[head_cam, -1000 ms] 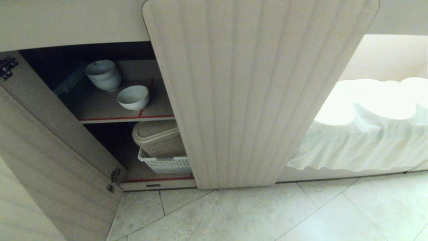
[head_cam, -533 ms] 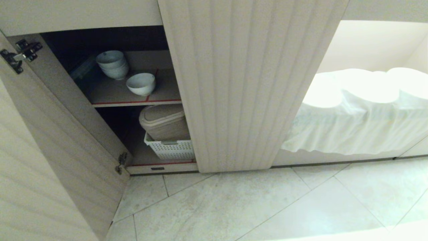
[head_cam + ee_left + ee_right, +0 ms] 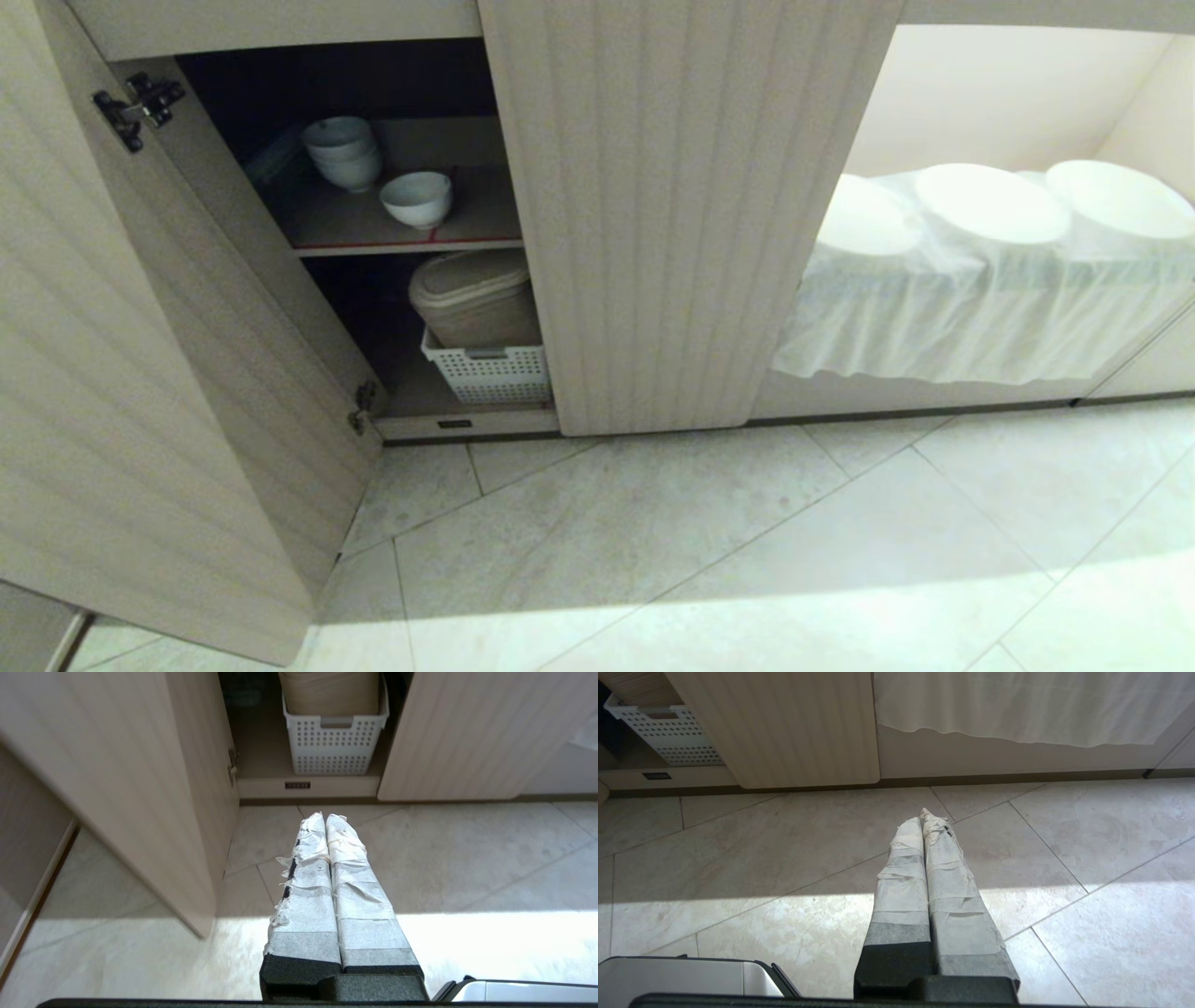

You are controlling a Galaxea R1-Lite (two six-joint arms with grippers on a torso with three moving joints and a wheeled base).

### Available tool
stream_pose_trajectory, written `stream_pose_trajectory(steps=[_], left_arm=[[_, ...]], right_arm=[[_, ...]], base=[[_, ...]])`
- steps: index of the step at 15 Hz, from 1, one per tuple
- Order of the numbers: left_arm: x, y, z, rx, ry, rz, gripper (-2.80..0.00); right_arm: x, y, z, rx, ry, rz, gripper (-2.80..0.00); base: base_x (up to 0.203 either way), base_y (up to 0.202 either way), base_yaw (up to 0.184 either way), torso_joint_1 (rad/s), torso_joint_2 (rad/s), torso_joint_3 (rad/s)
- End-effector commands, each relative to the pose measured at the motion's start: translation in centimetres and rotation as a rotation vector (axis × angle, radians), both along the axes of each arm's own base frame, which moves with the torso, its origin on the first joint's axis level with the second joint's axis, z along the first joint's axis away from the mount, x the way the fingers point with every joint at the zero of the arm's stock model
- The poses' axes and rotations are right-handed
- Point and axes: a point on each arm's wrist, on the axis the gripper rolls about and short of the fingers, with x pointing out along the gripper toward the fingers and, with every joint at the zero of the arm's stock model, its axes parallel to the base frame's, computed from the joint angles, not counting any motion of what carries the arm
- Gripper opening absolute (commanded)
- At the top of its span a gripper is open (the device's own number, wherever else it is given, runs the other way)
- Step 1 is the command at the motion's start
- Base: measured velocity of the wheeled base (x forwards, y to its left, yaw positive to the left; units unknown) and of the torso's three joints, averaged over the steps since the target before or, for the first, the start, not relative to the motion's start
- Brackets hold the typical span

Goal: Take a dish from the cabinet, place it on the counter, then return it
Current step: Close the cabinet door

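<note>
White and glossy, the dish [image 3: 416, 198] stood alone on the upper shelf of the cabinet [image 3: 280, 280], beside a stack of bowls [image 3: 343, 152] and above a basket [image 3: 488, 371]. Both the left gripper [image 3: 325, 817] and the right gripper [image 3: 921, 815] had closed, empty jaws, well before the cabinet, over floor tiles [image 3: 700, 541].

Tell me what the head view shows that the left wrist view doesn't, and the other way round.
Only the head view shows the upper shelf with the single white bowl, the stack of bowls behind it, and the cloth-covered plates to the right. Only the left wrist view shows the left gripper, its taped fingers pressed shut, hanging over the floor tiles. Both show the open cabinet door, the white basket on the bottom shelf and the beige bin inside it.
</note>
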Motion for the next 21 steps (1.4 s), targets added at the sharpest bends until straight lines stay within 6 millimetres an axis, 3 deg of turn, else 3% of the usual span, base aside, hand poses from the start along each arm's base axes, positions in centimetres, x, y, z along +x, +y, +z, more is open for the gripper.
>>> stream_pose_trajectory(steps=[1, 21], left_arm=[[0.0, 0.0, 0.0, 0.0, -0.001, 0.0, -2.8], [0.0, 0.0, 0.0, 0.001, -0.001, 0.001, -2.8]], right_arm=[[0.0, 0.0, 0.0, 0.0, 0.0, 0.0, -2.8], [0.0, 0.0, 0.0, 0.0, 0.0, 0.0, -2.8]], base=[[-0.172, 0.0, 0.002, 0.002, 0.0, 0.002], [-0.005, 0.0, 0.0, 0.0, 0.0, 0.0]])
